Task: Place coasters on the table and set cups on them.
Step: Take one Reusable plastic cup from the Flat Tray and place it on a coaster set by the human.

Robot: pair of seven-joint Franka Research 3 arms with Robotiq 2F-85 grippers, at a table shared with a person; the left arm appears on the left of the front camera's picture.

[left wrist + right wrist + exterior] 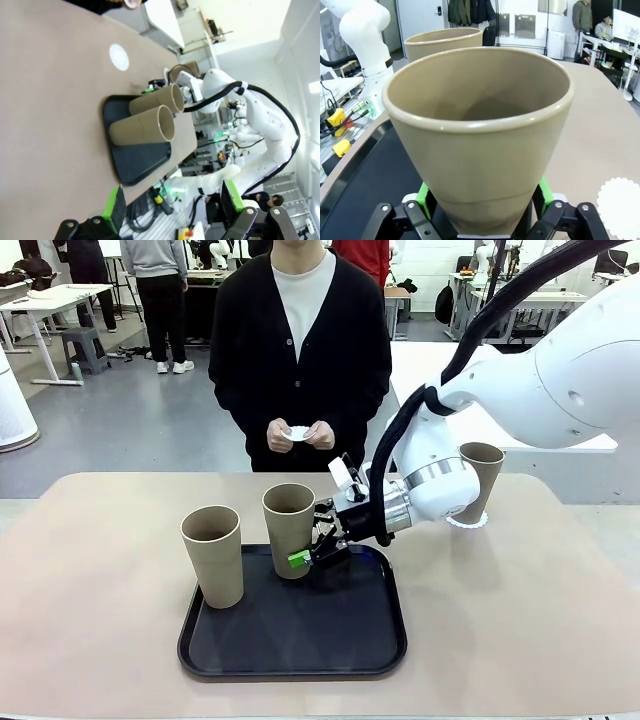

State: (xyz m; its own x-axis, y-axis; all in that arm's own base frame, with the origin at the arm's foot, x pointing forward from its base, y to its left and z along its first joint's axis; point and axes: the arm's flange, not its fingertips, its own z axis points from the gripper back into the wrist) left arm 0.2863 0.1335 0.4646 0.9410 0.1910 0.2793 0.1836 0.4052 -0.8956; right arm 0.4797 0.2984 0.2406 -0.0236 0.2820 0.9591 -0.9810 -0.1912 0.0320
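Observation:
Two tan cups stand on the black tray (330, 625): one at its left (213, 556), one at the middle (288, 525). My right gripper (303, 556) is closing on the middle cup's lower part. In the right wrist view, green pads (423, 194) are on both sides of that cup (480, 135). A third cup (482, 478) stands on a scalloped white coaster (468, 523) at the far right of the table (100, 590). Another coaster (119, 56) (620, 205) lies bare on the table beyond the tray. My left gripper (174, 201) hangs open, well away from the tray.
A person stands at the far edge holding a white coaster (298, 433) in both hands. My right arm (560, 370) reaches in over the table's right half. A white table (420, 370) stands behind.

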